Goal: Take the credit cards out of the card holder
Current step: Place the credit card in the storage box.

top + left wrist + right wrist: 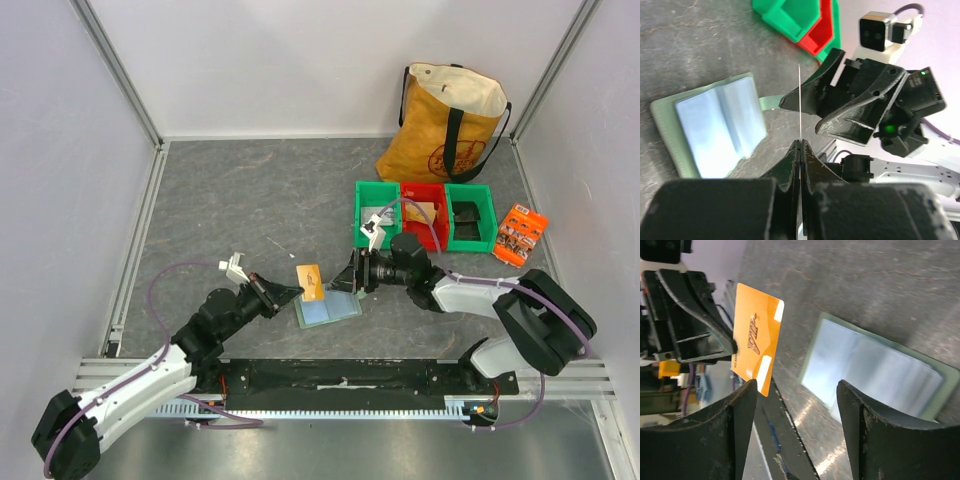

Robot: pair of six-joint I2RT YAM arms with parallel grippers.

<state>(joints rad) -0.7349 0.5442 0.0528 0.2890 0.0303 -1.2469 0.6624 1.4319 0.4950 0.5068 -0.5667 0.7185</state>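
The card holder (328, 309) lies open on the table, pale green with blue-grey pocket panels, also in the left wrist view (715, 131) and right wrist view (875, 370). My left gripper (297, 291) is shut on an orange-gold credit card (311, 282) and holds it upright above the holder's left end. The card shows edge-on in the left wrist view (799, 107) and face-on in the right wrist view (755, 345). My right gripper (350, 275) is open and empty at the holder's far right edge. No other card is visible.
Green, red and green bins (425, 215) stand behind the right arm. A yellow tote bag (445, 125) is at the back right. An orange packet (521, 234) lies right of the bins. A black strip (340, 378) runs along the near edge.
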